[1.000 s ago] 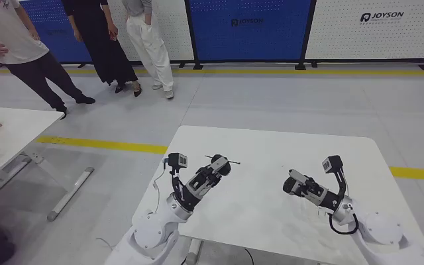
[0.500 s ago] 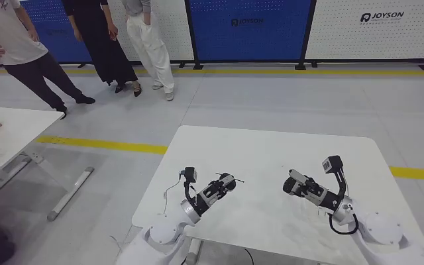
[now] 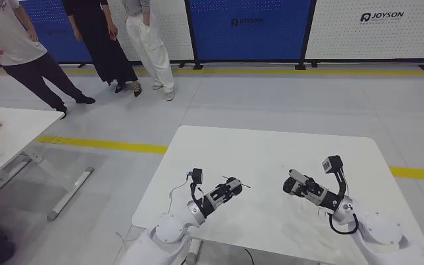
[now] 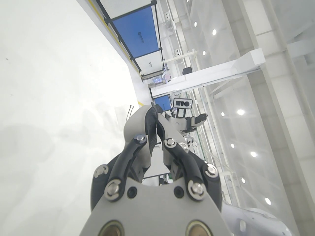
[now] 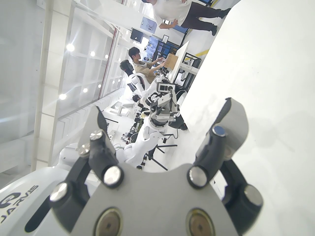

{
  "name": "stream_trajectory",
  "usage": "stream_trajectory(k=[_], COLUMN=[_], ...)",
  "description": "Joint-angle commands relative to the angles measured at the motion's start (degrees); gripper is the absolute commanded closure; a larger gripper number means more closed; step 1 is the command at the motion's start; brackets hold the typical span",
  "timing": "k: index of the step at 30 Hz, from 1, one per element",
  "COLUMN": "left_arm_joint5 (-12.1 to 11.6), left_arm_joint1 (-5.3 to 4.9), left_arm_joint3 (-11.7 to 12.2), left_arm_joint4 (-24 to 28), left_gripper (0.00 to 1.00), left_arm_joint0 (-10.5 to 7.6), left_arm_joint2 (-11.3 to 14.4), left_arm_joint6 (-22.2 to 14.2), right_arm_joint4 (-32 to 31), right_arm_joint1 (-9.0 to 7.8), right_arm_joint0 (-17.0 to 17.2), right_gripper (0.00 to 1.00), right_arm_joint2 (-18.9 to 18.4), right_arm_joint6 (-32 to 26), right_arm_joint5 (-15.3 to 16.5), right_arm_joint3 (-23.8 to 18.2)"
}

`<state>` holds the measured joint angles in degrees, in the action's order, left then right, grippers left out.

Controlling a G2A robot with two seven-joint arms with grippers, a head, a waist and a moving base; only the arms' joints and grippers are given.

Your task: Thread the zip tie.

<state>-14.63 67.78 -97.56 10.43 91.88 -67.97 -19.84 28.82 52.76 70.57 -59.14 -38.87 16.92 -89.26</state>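
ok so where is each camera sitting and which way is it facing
Top view: above the arms, looking down at the white table; both arms show, left gripper pinching the zip tie, right gripper open.
Left wrist view: on the left wrist, looking along its shut fingers across the table towards the right arm.
Right wrist view: on the right wrist, looking past its spread fingers along the table towards the left arm.
Shared: each wrist view catches the other arm; all three show the table.
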Motion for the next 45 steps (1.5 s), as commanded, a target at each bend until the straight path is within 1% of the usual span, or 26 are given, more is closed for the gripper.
stream_trajectory(k=[1, 4, 12, 13, 15, 18, 19, 20, 22, 23, 24, 26, 28, 38, 39, 40, 41, 43, 45], left_arm_joint5=[-0.4, -1.8, -1.8, -1.8, -1.8, -1.8, -1.8, -1.8, -1.8, -1.8, -1.8, -1.8, -1.8, -1.8, -1.8, -1.8, -1.8, -1.8, -1.8], left_arm_joint1=[0.11, 0.30, 0.30, 0.30, 0.30, 0.30, 0.30, 0.30, 0.30, 0.30, 0.30, 0.30, 0.30, 0.30, 0.30, 0.30, 0.30, 0.30, 0.30], left_arm_joint3=[0.4, 1.1, 1.1, 1.1, 1.1, 1.1, 1.1, 1.1, 1.1, 1.1, 1.1, 1.1, 1.1, 1.1, 1.1, 1.1, 1.1, 1.1, 1.1], left_arm_joint4=[0.2, -0.5, -0.5, -0.5, -0.5, -0.5, -0.5, -0.5, -0.5, -0.5, -0.5, -0.5, -0.5, -0.5, -0.5, -0.5, -0.5, -0.5, -0.5], left_gripper=[1.00, 1.00, 1.00, 1.00, 1.00, 1.00, 1.00, 1.00, 1.00, 1.00, 1.00, 1.00, 1.00, 1.00, 1.00, 1.00, 1.00, 1.00, 1.00], left_arm_joint0=[-0.14, -0.58, -0.58, -0.58, -0.58, -0.58, -0.58, -0.58, -0.58, -0.58, -0.58, -0.58, -0.58, -0.58, -0.58, -0.58, -0.58, -0.58, -0.58], left_arm_joint2=[1.1, 2.3, 2.3, 2.3, 2.3, 2.3, 2.3, 2.3, 2.3, 2.3, 2.3, 2.3, 2.3, 2.3, 2.3, 2.3, 2.3, 2.3, 2.3], left_arm_joint6=[-0.4, 0.7, 0.7, 0.7, 0.7, 0.7, 0.7, 0.7, 0.7, 0.7, 0.7, 0.7, 0.7, 0.7, 0.7, 0.7, 0.7, 0.7, 0.7], right_arm_joint4=[0.0, 0.0, -0.7, -2.3, -3.2, -5.5, -6.9, -9.0, -11.6, -12.7, -13.5, -15.2, -14.9, -14.9, -15.6, -18.0, -19.7, -23.5, -27.0], right_arm_joint1=[0.00, 0.00, 0.01, 0.02, -0.02, -0.53, -0.77, -1.13, -1.69, -1.97, -2.09, -2.31, -2.23, -2.23, -2.24, -2.35, -2.48, -3.03, -3.58], right_arm_joint0=[0.0, 0.0, 0.0, -0.1, -0.4, -2.0, -2.4, -3.0, -3.8, -4.6, -4.7, -5.1, -5.0, -5.0, -4.9, -4.9, -5.2, -5.3, -5.1], right_gripper=[0.00, 0.00, 0.00, 0.00, 0.00, 0.00, 0.00, 0.00, 0.00, 0.00, 0.00, 0.00, 0.00, 0.00, 0.00, 0.00, 0.00, 0.00, 0.00], right_arm_joint2=[0.0, 0.0, 0.1, 0.0, -0.4, -2.9, -3.7, -4.7, -5.6, -6.7, -7.2, -7.5, -8.2, -8.2, -8.2, -8.3, -8.6, -10.0, -11.6], right_arm_joint6=[0.0, 0.0, 0.0, 0.1, -0.8, -3.6, -4.7, -6.7, -11.6, -13.1, -13.3, -15.6, -13.5, -13.5, -12.9, -12.1, -12.1, -13.8, -14.9], right_arm_joint5=[0.0, 0.0, -0.2, -0.9, -2.5, -5.7, -7.0, -9.0, -12.7, -14.2, -14.8, -16.0, -15.7, -15.7, -16.0, -18.1, -19.2, -20.0, -22.0], right_arm_joint3=[0.0, 0.0, -0.2, -0.5, -0.6, -0.1, -0.2, -0.4, -0.8, -0.7, -0.6, -0.9, -0.9, -0.9, -1.0, -1.4, -2.4, -4.1, -5.9])
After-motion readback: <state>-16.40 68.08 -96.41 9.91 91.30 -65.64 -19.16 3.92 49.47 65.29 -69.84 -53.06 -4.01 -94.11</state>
